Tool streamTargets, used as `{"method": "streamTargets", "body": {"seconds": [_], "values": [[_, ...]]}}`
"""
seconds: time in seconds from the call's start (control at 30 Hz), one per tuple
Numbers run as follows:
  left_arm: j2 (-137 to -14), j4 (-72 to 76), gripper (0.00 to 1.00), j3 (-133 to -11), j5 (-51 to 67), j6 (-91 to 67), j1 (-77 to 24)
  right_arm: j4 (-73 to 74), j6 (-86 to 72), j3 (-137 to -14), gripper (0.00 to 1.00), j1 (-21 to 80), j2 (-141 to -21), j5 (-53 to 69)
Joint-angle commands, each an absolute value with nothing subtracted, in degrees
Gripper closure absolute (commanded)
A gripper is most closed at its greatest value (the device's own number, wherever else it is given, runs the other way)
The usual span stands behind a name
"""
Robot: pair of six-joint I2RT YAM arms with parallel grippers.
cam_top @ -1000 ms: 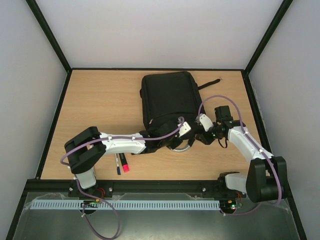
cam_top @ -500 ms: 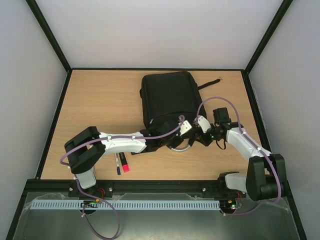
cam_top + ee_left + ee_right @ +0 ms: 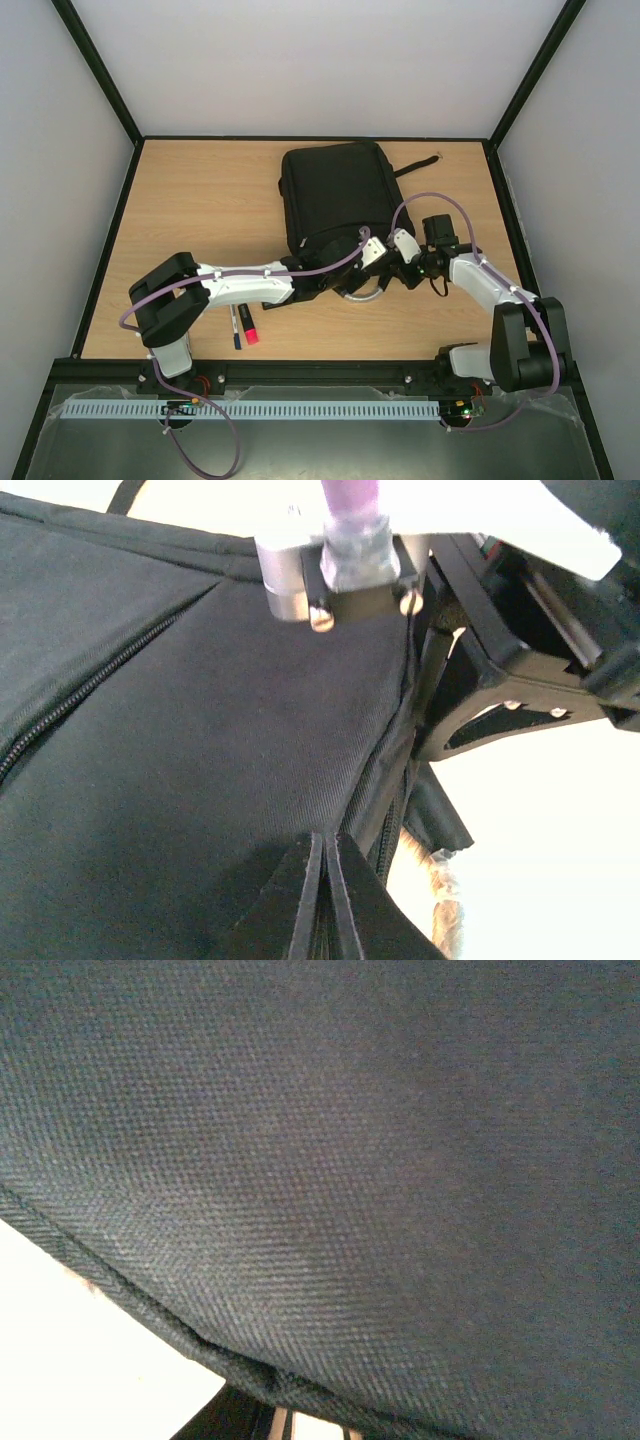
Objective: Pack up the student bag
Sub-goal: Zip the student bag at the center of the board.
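Table (image 3: pixel 200 200) of pale wood grain, edged by a black frame (image 3: pixel 105 250) and enclosed on the left, far and right sides by plain, pale grey walls (image 3: pixel 300 60). Along the near edge, below the arm bases, a white slotted rail (image 3: pixel 270 410) runs on a dull metal ledge (image 3: pixel 300 450).

Left: the left arm (image 3: pixel 240 285) reaches rightward across the near part of the table. Just beside it, on the bare wood, lie a dark pen (image 3: pixel 237 325) and a marker (image 3: pixel 250 332) with a red cap, side by side and pointing far to near.

Centre: the black bag (image 3: pixel 335 195) lies flat, a little right of the table's middle, its long side running far to near and its far end close to the far wall. A thin strap (image 3: pixel 420 168) trails from its far right corner onto the wood. A grey loop handle (image 3: pixel 362 292) juts from its near end. The left claw (image 3: pixel 322 855) is clenched, its tips set against the bag's fabric beside a zip (image 3: pixel 385 810); whether cloth is pinched between them cannot be told.

Right: the right claw (image 3: pixel 388 268) meets the bag's near right corner. Its wrist view is filled with black weave, and whether it is released or clenched cannot be told. A purple cable (image 3: pixel 440 200) loops above its wrist.
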State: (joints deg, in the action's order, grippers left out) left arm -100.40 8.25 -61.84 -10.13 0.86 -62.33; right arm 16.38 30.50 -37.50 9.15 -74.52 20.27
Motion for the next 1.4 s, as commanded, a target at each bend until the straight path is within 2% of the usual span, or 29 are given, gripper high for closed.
{"method": "streamTargets", "body": {"seconds": [0.0, 0.2, 0.43, 0.47, 0.53, 0.57, 0.67, 0.73, 0.8, 0.87, 0.97, 1.07, 1.37], "values": [[-100.04, 10.54, 0.98, -63.43, -10.97, 0.92, -62.12, 16.59, 31.26, -36.72, 0.90, 9.42, -73.11, 17.30], [-99.97, 10.80, 0.98, -62.48, -11.51, 1.27, -62.08, 20.15, 32.74, -37.13, 0.98, 8.89, -70.91, 16.61], [-99.27, 11.60, 0.96, -59.96, -11.13, 1.66, -62.08, 22.23, 34.22, -37.00, 0.99, 8.17, -70.82, 16.08], [-99.14, 11.82, 0.89, -59.09, -10.23, 2.27, -62.08, 22.62, 34.46, -37.05, 0.99, 7.90, -70.84, 16.27], [-99.57, 11.34, 0.66, -58.78, -8.71, 3.35, -62.06, 23.13, 34.54, -36.94, 0.99, 7.57, -70.82, 16.95], [-99.96, 11.12, 0.59, -58.80, -8.42, 3.85, -62.05, 23.24, 34.54, -36.79, 0.99, 7.48, -70.90, 17.30], [-101.17, 10.96, 0.52, -59.13, -6.80, 5.99, -61.90, 23.24, 34.22, -36.37, 0.99, 7.37, -71.71, 18.31], [-102.66, 10.80, 0.51, -60.31, -7.45, 6.76, -61.72, 23.45, 34.12, -36.30, 0.99, 7.16, -72.50, 18.90], [-104.87, 9.88, 0.54, -62.28, -8.87, 7.44, -61.53, 23.70, 34.02, -36.30, 0.99, 7.06, -73.11, 19.48], [-107.13, 8.81, 0.63, -64.27, -10.95, 8.19, -61.47, 24.04, 34.18, -36.50, 0.99, 6.88, -73.44, 19.68], [-108.39, 8.94, 0.84, -65.23, -13.10, 8.74, -61.48, 25.61, 34.83, -37.48, 0.99, 5.73, -74.15, 20.32], [-106.66, 11.02, 0.96, -63.36, -14.42, 8.64, -61.52, 28.34, 37.03, -39.23, 0.99, 2.45, -74.75, 22.87], [-101.87, 11.84, 0.98, -57.94, -14.89, 7.39, -61.69, 30.42, 41.18, -41.55, 0.99, -4.98, -77.59, 23.77]]}}
